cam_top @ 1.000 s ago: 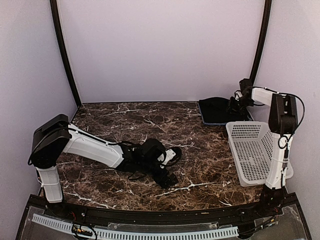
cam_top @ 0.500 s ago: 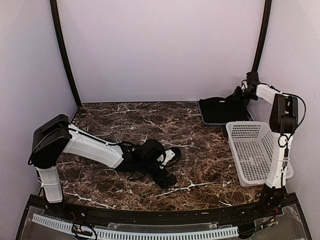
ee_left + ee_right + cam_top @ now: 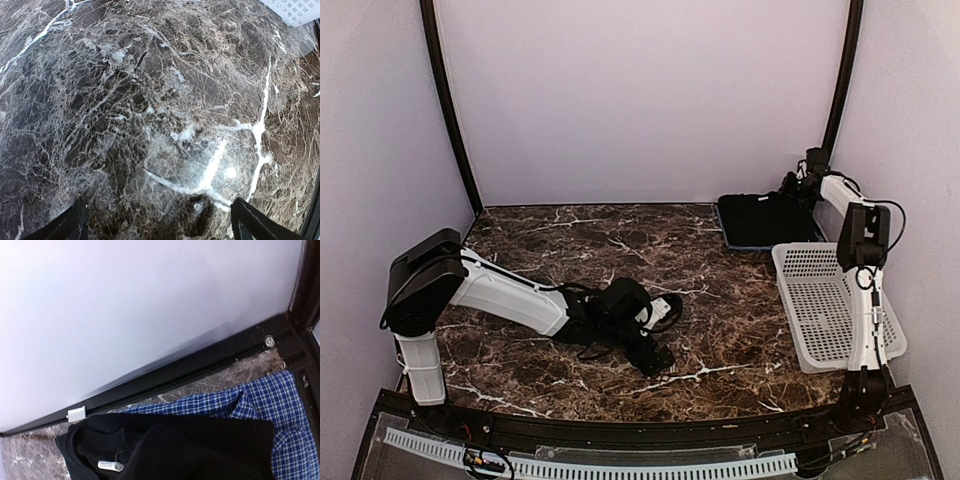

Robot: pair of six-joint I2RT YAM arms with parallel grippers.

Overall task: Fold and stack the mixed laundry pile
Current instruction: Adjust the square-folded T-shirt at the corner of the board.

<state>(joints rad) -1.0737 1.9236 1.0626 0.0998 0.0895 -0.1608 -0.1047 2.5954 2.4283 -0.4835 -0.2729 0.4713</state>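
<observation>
Laundry pile point(image 3: 760, 220) at the far right corner of the marbled surface point(image 3: 550, 240), just beyond the white perforated basket point(image 3: 825, 300) at the right edge. Within the pile, the black garment point(image 3: 200, 450) lies over the blue-and-white checked shirt point(image 3: 280, 400), which shows along the wall side; a small white label point(image 3: 111, 466) sits at the black neckline. My left end effector point(image 3: 165, 222) is low over bare marble, fingers point(image 3: 252, 222) spread wide. My right end effector point(image 3: 795, 190) is above the pile; whether its fingers are apart or together I cannot tell.
</observation>
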